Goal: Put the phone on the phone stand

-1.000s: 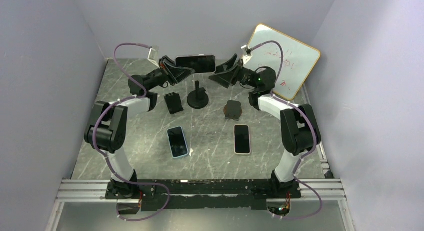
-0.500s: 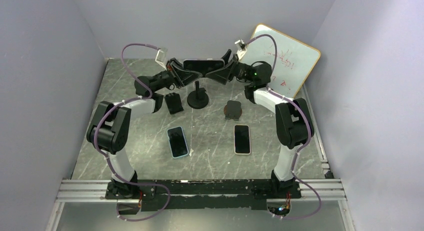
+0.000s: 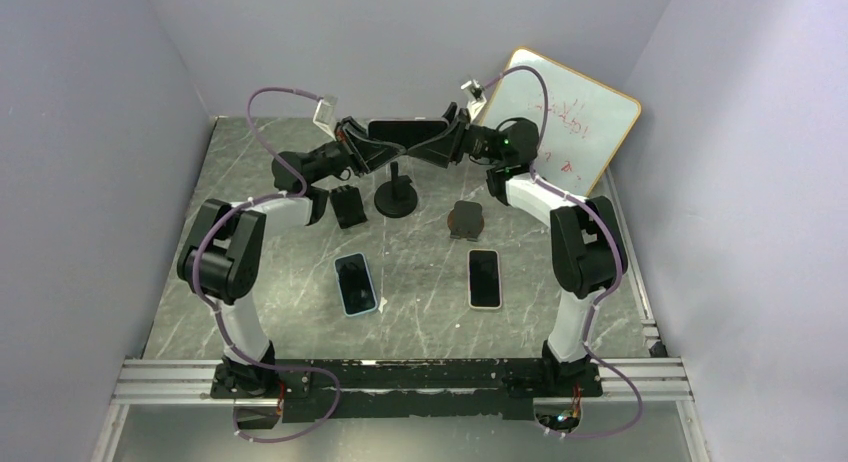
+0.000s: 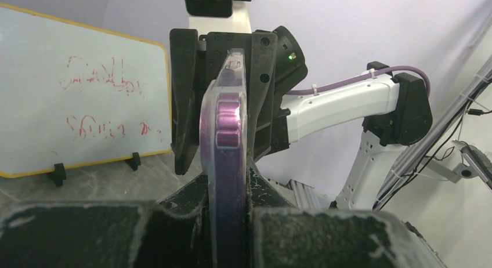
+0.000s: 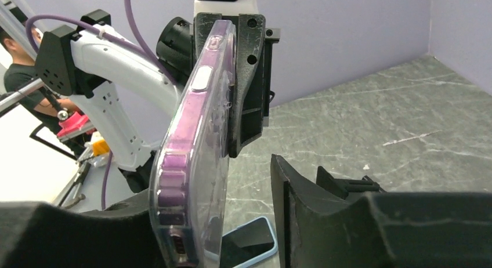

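Note:
A purple phone in a clear case hangs level in the air above the round-based black phone stand. My left gripper is shut on the phone's left end, both pads pressed on the phone. My right gripper straddles the other end. In the right wrist view the phone lies against the left finger. A gap shows between it and the right finger, so the right gripper is open.
Two more phones lie face up on the marble table: a blue-cased one and a light-cased one. A small black stand and a dark round stand flank the phone stand. A whiteboard leans at the back right.
My right gripper has moved left from beside the phone to around its right end, and its jaws have narrowed. The left gripper kept its hold, shifting slightly right.

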Available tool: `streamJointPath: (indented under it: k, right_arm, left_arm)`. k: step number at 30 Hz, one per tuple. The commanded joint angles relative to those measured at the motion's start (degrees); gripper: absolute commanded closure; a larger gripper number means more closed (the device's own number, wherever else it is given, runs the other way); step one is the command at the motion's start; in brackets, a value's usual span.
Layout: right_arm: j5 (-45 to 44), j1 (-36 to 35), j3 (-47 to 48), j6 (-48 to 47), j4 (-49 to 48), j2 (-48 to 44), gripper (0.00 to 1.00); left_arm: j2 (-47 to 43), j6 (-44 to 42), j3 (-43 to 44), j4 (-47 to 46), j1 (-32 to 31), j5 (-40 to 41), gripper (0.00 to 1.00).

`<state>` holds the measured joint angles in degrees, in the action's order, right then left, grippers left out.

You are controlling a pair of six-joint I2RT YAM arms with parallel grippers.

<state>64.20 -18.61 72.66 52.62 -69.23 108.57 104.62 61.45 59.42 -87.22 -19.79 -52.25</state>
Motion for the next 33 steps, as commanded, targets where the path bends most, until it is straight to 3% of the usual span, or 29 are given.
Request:
streamJointPath:
  k: [1,5,9,14,15,17,19,25,28,31,33]
  right_arm:
    - [-0.42,-0.20,1.89,-4.35,5.27,-0.24,0.57]
    - [-0.36,-0.16,2.58,-6.36,8.70,-0.26,0.66]
    - [-0.13,-0.12,3.30,-7.82,11.16,-0.16,0.65]
    - [-0.48,-0.07,4.03,-13.37,18.43,-1.10,0.47]
    - [-0.46,-0.07,4.14,-14.49,19.75,-1.35,0.37]
    - [-0.52,0.10,3.86,-16.20,21.90,-1.93,0.04]
    - [-1.29,0.28,2.57,-17.15,22.02,-2.91,0.00]
    - [-1.80,1.39,-0.11,-12.11,14.96,-3.04,0.00]
    - [-0.61,2.47,-0.17,-4.94,8.61,-1.83,0.00]
    - [-0.60,4.13,-3.17,10.25,-13.20,-0.69,0.00]
    - [-2.95,5.83,-2.41,26.70,-31.67,2.71,0.00]
  left_arm:
    - [-0.11,1.54,2.19,-17.98,-0.60,0.17,0.95]
    - [-0.07,1.50,2.16,-17.98,-0.60,-0.13,0.95]
    - [0.27,1.50,2.06,-17.98,-0.60,-0.39,0.95]
    - [0.20,1.09,1.84,-17.98,-0.60,-0.52,0.95]
    - [0.22,1.05,1.91,-17.98,-0.60,-0.55,0.95]
    - [0.36,0.96,2.01,-17.98,-0.56,-0.76,0.95]
    - [0.47,0.89,2.00,-17.98,-0.51,-0.68,0.95]
    - [0.72,1.03,2.32,-17.98,-0.42,-0.91,0.95]
    - [0.57,1.12,2.20,-17.98,-0.42,-0.97,0.95]
    - [0.35,1.26,2.17,-17.94,-0.42,-1.18,0.95]
    - [0.34,1.35,2.24,-17.91,-0.35,-1.27,0.95]
